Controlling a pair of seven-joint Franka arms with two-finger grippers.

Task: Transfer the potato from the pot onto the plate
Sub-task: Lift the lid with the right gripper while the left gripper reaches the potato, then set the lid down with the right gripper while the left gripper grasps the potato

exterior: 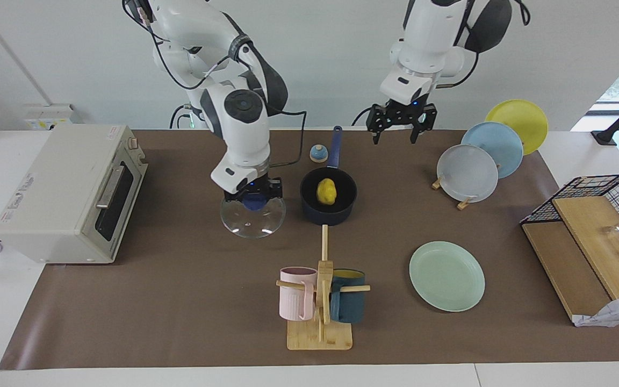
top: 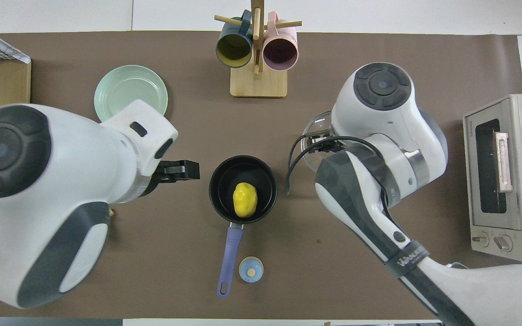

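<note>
From the facing view, the smooth yellow potato (exterior: 326,191) lies in the round, dark blue pot (exterior: 328,214), whose long straight handle points toward the robots. The right gripper (exterior: 252,200) is clamped on the blue knob of a clear glass lid (exterior: 252,219), held low over the brown mat beside the pot, toward the right arm's end of the table. The left gripper (exterior: 402,122) hangs high with its fingers spread, over the mat beside the pot. The pale green plate (exterior: 446,276) lies flat with a shallow raised rim, farther from the robots than the pot and well apart from it, with bare mat between them. A wooden mug rack (exterior: 320,306) stands farther out than the pot.

From overhead, the potato (top: 245,200) rests in the pot's (top: 218,181) black inside, uncovered. The left gripper (top: 184,169) shows just beside the pot's rim. The left arm hides part of the plate (top: 120,88). The right arm covers most of the lid (top: 311,136).
</note>
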